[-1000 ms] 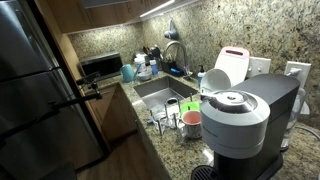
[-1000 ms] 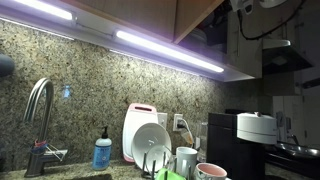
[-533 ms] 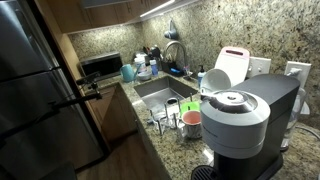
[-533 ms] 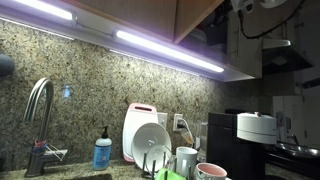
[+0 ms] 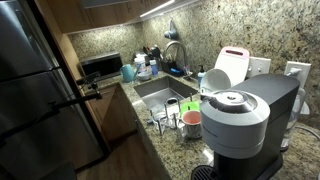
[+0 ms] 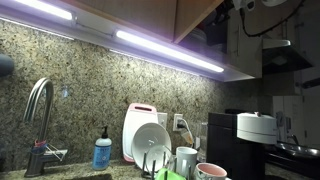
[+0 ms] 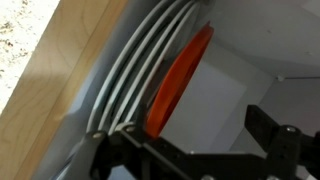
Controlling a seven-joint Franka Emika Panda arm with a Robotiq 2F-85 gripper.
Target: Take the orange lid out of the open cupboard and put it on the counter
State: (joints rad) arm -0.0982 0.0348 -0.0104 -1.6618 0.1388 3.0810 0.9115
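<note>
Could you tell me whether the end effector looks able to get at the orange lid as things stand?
Probably yes: the end effector is open just before the orange lid, which stands on edge with one side free; white plates crowd the other.

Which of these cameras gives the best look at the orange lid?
The wrist view: the orange lid fills the frame close up, standing on edge beside pale plates. Neither exterior view shows it clearly.

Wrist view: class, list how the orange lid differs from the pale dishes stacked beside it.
Colour: the orange lid is bright orange-red; the pale dishes are grey-white. Number: the lid is single; the dishes are several, nested together. Shared: both show edge-on, leaning the same way in this view.
</note>
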